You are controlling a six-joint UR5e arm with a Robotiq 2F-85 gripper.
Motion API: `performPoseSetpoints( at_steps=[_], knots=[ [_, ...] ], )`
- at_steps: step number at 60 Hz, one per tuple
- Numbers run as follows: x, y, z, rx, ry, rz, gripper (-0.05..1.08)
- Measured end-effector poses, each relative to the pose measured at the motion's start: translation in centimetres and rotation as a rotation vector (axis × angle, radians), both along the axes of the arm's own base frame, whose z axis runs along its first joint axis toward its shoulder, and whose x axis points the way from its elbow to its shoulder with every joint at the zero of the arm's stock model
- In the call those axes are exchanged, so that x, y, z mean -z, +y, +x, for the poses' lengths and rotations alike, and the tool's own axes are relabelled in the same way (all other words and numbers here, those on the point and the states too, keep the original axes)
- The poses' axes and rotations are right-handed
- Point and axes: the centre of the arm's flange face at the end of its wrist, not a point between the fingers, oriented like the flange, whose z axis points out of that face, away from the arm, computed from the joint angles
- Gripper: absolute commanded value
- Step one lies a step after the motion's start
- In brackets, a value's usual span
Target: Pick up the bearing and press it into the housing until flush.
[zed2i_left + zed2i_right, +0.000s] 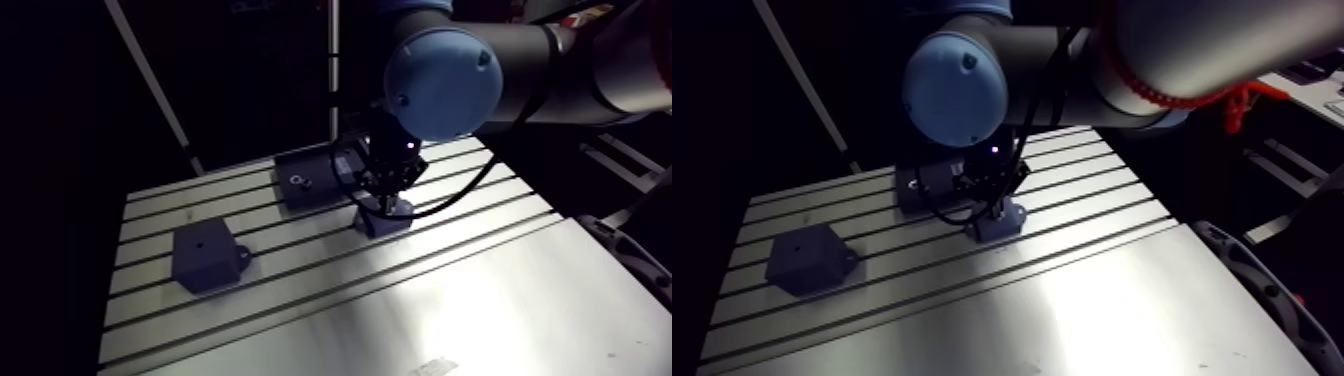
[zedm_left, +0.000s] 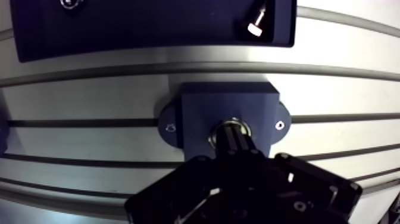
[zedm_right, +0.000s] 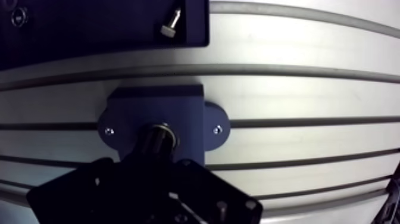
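wrist view: housing [image 2: 202, 113] seen fixed by side flanges to table [image 2: 333, 89]; bearing [image 2: 231, 123] shown as bright ring at housing bore, directly under gripper [image 2: 233, 146] (opening cannot be told, too dark). dark plate [image 2: 149, 30] beyond housing, pale-headed pin [image 2: 256, 24] on it near housing-side edge. arm view only: second dark block [image 1: 205, 257] well apart from housing; slotted surface left open on housing's side away from plate.

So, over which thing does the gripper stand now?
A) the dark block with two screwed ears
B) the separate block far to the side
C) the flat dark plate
A: the wrist view shows the gripper directly over the eared block, with the flat plate beyond it.
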Motion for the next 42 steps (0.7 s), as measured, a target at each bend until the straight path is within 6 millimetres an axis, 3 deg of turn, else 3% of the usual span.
performPoseSetpoints(
  at_steps=[33, 42],
  knots=[
    [0.0, 0.0, -0.1, -0.003, 0.0, -0.001, 1.08],
    [-1.6, 0.1, -0.3, -0.006, 0.023, 0.008, 1.05]
  ],
)
